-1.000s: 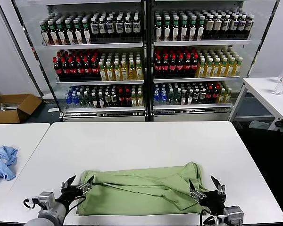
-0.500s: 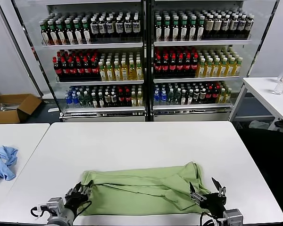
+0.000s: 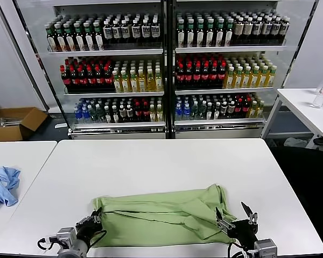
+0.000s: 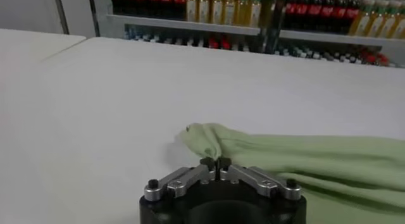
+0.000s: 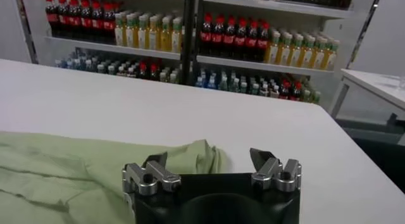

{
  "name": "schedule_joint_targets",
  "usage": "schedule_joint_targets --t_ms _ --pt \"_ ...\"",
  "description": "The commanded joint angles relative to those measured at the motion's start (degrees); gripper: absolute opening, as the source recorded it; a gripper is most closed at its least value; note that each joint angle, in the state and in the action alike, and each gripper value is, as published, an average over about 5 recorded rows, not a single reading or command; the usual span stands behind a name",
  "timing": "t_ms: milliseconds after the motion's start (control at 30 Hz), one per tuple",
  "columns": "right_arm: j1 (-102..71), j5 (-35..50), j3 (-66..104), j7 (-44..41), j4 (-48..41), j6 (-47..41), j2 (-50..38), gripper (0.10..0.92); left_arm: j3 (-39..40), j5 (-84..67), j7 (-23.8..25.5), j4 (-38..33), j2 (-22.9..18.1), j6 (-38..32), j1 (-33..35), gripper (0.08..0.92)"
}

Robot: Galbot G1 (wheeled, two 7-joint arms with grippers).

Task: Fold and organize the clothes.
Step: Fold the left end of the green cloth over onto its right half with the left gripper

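Lower left of the head view: my left gripper is pinched closed on the left edge of the light green shirt. Lower right: my right gripper stands spread wide at the shirt's right end, apparently gripping nothing. The shirt lies in a long folded band across the white table. Far left: a blue cloth. Beyond: drink coolers.

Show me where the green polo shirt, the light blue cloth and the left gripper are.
green polo shirt (image 3: 156,217): head view, middle of the folded fabric.
light blue cloth (image 3: 2,185): head view, its crumpled middle.
left gripper (image 4: 216,164): left wrist view, where the closed fingertips meet.
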Motion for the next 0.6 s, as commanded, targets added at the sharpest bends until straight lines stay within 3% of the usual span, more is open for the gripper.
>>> schedule_joint_targets --t_ms 33,167,300,433,600 --pt "-0.02 -0.11 0.07 0.12 0.17 0.09 0.0 0.823 -13.99 7.18 3.12 -6.04 3.81 0.81 -0.1 0.091" --pt "0.54 -0.08 0.02 0.25 0.36 0.15 0.15 0.823 -23.99 10.95 4.87 -2.33 7.1 2.37 0.03 0.091" --pt "1.47 -0.02 0.04 0.33 0.43 0.23 0.22 0.823 -27.1 12.87 5.44 2.43 7.8 2.27 -0.05 0.091" --pt "1.66 -0.01 0.54 0.39 0.42 0.35 0.09 0.822 -21.34 6.57 4.92 -4.34 6.27 5.76 0.7 0.091" --pt "1.4 -0.06 0.88 0.39 0.91 0.24 -0.02 0.823 -5.48 -10.4 6.02 -15.62 3.91 8.66 0.03 0.091"
